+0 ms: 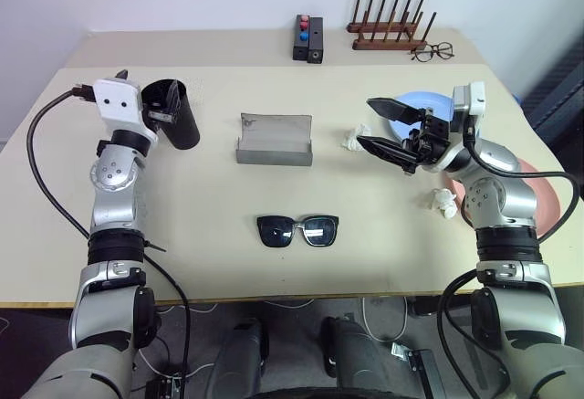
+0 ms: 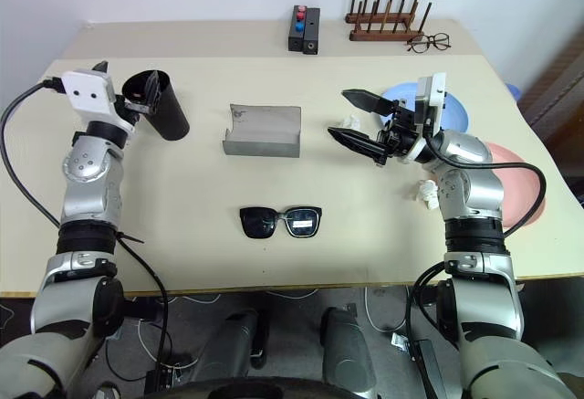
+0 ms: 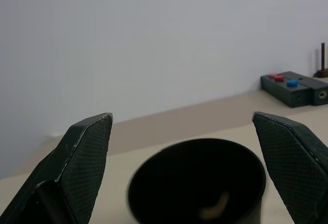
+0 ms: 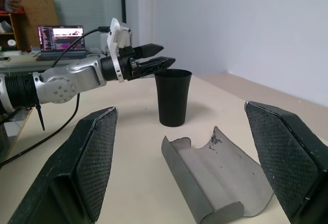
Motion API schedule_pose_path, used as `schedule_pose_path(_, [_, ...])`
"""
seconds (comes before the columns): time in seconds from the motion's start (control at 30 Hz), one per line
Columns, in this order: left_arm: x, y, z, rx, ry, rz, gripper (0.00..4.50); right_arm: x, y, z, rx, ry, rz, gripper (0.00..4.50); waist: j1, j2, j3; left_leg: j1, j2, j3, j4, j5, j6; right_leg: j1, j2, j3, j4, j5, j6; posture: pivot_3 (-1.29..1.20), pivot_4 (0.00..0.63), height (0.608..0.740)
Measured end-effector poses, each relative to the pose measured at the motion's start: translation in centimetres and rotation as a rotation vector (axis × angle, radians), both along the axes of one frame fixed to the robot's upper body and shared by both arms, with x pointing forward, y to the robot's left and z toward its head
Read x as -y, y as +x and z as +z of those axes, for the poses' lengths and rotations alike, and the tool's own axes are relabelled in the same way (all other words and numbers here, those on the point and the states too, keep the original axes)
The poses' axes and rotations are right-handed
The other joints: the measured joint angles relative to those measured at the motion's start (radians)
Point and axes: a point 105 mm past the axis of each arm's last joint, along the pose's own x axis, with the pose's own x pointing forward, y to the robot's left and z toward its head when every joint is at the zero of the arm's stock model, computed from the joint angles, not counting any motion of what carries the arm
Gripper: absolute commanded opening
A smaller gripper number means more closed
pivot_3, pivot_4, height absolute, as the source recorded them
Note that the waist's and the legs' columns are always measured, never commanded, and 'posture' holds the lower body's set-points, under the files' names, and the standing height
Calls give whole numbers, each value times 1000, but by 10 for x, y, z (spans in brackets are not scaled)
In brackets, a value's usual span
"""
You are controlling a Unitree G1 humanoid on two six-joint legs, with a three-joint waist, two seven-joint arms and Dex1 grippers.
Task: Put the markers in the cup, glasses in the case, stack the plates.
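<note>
Now the left tool [image 4: 156, 60] hangs open just above the rim of the upright cup [image 1: 179, 113], holding nothing; something pale lies at the cup's bottom. Open too, the right tool [image 1: 383, 125] hovers empty beside the blue plate [image 1: 422, 103]. Mid-surface [image 1: 210, 207], the case [image 1: 274, 140] stands open, with the sunglasses [image 1: 297, 230] nearer the robot.
</note>
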Motion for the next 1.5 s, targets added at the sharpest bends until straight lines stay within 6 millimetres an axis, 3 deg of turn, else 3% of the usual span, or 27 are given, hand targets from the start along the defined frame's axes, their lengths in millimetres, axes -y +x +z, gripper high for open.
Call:
schedule_pose_path(0.17, [9,-1,6,22,-30,-54,4442,0,0,0,7,-1,-2,4050,1,0,0,0,0,0,0,0,0,0,0,0,0,0,0,0,150,740])
schedule_pose_path(0.3, [26,-2,23,42,-48,-161,4442,4,1,1,14,-6,-20,4050,1,0,0,0,0,0,0,0,0,0,0,0,0,0,0,0,150,740])
schedule_pose_path(0.43, [72,-9,36,0,-16,-441,4442,16,-1,-7,-12,-28,-64,4050,1,0,0,0,0,0,1,0,1,1,0,0,-1,0,0,0,150,740])
schedule_pose_path(0.5, [90,-16,36,-51,31,-570,4442,21,-5,-15,-39,-51,-76,4050,-1,0,0,0,0,0,1,-1,1,1,0,0,-1,0,0,0,150,740])
schedule_pose_path(0.77, [117,-21,38,-260,328,-872,4442,40,-20,-42,-123,-162,-141,4050,-1,0,0,0,0,0,3,-1,1,2,1,0,-1,0,0,0,150,740])
schedule_pose_path(0.9, [119,-11,27,-394,516,-948,4442,39,-23,-43,-119,-172,-155,4050,0,1,0,-1,1,0,5,-2,3,3,1,0,-3,-1,0,0,150,740])
schedule_pose_path(1.13, [117,11,2,-633,801,-915,4442,36,-27,-43,-103,-169,-182,4050,0,0,0,-12,1,0,12,-5,8,-3,1,0,-4,-1,1,0,150,740])
schedule_pose_path(1.33, [134,9,-26,-707,936,-973,4442,32,-31,-42,-86,-162,-197,4050,1,0,1,-14,0,0,13,-5,9,-4,1,0,-4,0,3,0,150,740])
schedule_pose_path(1.5, [146,9,-30,-701,984,-987,4442,32,-33,-41,-83,-148,-209,4050,1,0,1,-14,0,0,14,-5,9,-4,1,0,-4,0,3,0,150,740])
